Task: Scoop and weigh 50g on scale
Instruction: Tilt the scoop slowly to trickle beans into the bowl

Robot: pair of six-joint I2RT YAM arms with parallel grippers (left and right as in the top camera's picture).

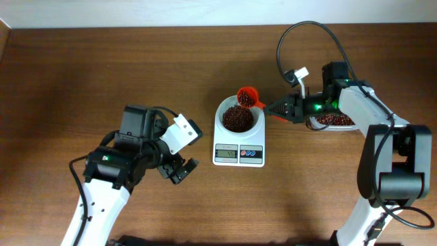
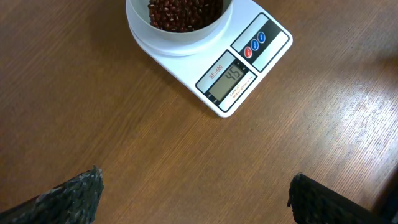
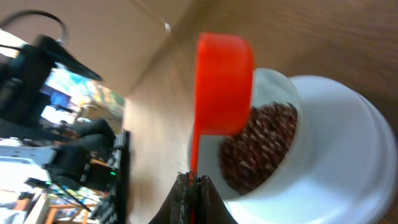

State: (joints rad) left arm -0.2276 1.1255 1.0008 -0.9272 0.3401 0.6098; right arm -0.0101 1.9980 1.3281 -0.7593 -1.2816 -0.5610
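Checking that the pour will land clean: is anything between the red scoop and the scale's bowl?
Nothing visible. The right gripper, shut on the scoop's handle, holds the scoop tilted at the bowl's rim, just above the beans heaped inside. The bowl is uncovered, and the open left gripper is apart from the scale, to its near left.

LCD display [image 2: 232, 76] on the scale [image 2: 198, 61] reads 45; the fine print just beside those digits is too small to read.
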